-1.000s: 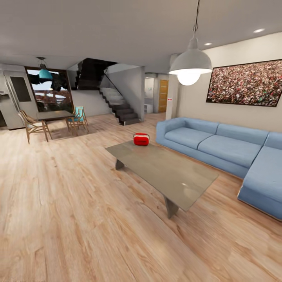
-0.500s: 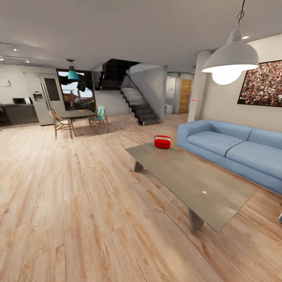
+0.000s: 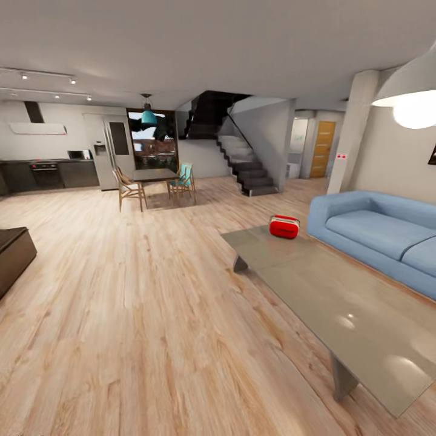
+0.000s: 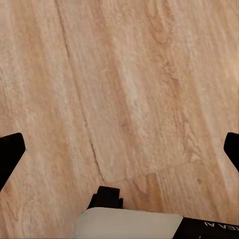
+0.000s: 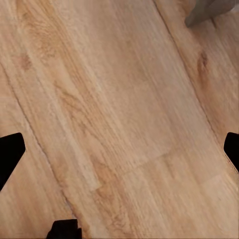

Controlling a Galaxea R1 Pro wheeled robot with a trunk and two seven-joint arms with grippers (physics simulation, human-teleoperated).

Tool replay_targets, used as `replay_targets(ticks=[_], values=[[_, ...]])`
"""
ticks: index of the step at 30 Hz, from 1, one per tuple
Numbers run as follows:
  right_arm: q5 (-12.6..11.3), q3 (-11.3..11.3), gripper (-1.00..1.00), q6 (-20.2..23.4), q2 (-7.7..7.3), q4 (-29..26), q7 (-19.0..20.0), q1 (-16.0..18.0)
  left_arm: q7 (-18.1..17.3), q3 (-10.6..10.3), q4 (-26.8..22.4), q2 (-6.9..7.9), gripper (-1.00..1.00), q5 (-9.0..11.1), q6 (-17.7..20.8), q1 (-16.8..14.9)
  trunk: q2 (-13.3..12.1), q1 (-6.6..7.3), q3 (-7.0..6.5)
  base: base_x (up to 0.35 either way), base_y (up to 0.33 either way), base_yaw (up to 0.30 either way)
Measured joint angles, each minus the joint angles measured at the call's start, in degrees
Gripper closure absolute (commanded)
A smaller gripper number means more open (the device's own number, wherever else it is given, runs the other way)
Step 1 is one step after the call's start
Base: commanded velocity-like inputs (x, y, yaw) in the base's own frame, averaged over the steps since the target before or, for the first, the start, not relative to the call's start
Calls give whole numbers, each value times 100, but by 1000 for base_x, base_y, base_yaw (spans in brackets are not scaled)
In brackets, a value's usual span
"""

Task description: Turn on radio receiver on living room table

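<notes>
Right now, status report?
Both end effectors open over bare wood floor. Radio receiver on table's far end, untouched. Nothing blocking the approach.

Head view evenly bright, sharp. Main source: lit pendant lamp (image 3: 410, 97) at 2 o'clock, its bulb blown out white. Soft glare patches on the glossy table (image 3: 339, 303) toward 4 o'clock. Ceiling spotlights (image 3: 72, 79) at 10 o'clock. Wide-angle stretch at edges. Wrist views: wood floor (image 4: 129, 89) slightly soft, shadowless.
</notes>
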State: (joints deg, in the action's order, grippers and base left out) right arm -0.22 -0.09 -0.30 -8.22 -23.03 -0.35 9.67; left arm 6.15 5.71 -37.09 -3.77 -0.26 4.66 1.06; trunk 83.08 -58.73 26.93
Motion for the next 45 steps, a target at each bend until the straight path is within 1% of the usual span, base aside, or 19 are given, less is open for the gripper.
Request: replay_targets(ticks=[11, 12, 15, 17, 25, 29, 45], values=[[2, 6, -100, 1, 0, 0, 1, 0, 22, -9, 0, -7, -100, -7, 39, 0, 0, 0, 0, 304, 0, 299], [0, 7, -100, 1, -1, 0, 0, 0, 58, -14, 0, -8, -100, -8, 52, 0, 0, 0, 0, 119, 0, 299], [2, 8, -100, 3, 2, 0, 1, 0, 357, 5, 10, -27, -100, 8, 85, 0, 0, 0, 0, 152, 0, 299], [0, 9, -100, 2, 3, 0, 0, 0, 428, 10, 44, -39, -100, 13, 90, 0, 0, 0, 0, 263, 0, 299], [2, 9, -100, 0, 4, 0, 0, 0, 508, 9, 155, -43, -100, 14, 62, 0, 0, 0, 0, 319, 0, 294], [-2, 9, -100, -4, 4, 0, 3, 0, 516, 9, 158, -41, -100, 10, 66, 0, 0, 0, 0, 329, 0, 107], [4, 9, -100, -5, 4, 18, 7, 0, 484, 0, 166, -72, -100, 9, 18, 0, 0, 0, 0, 329, 0, 4]])
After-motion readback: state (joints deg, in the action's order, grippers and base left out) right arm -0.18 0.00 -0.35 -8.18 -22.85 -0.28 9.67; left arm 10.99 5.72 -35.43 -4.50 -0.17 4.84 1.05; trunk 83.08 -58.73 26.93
